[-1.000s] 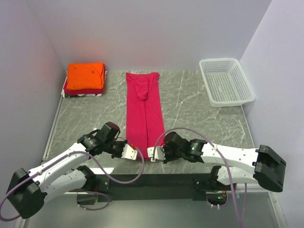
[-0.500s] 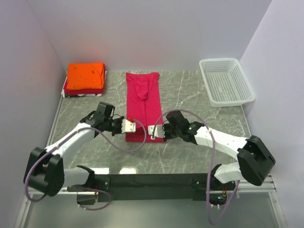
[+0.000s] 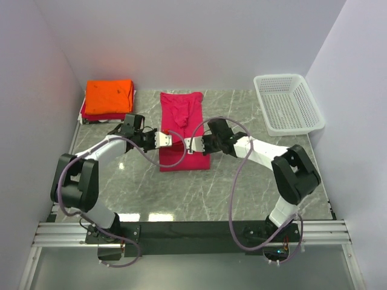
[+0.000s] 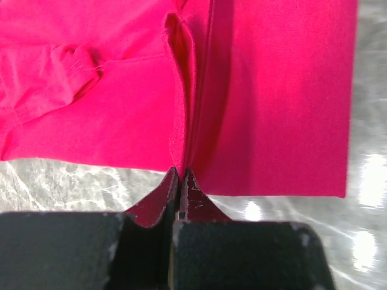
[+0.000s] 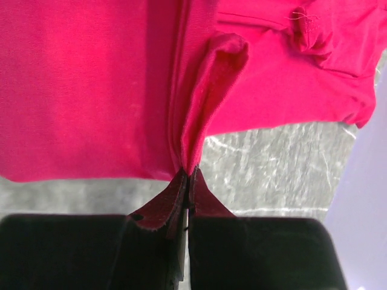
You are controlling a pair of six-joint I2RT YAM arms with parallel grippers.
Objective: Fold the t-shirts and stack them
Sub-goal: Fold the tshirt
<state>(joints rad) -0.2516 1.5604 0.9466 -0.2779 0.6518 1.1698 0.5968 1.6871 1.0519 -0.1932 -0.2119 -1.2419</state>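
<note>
As the left end effector (image 3: 164,138) and right end effector (image 3: 191,144) pinch the hem of the crimson t-shirt (image 3: 196,162), lying mid-way across the surface (image 3: 254,175) toward its far edge, the half-fold is under way. A second ago that hem sat near the front edge; next, lay it mid-way up the shirt and release.

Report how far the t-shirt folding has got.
Done: the orange t-shirt lies folded atop a red t-shirt at the far left. In hand: the left gripper and right gripper each pinch the crimson-pink t-shirt, its near end doubled over mid-fold. Left: finish that fold and stack it.
</note>
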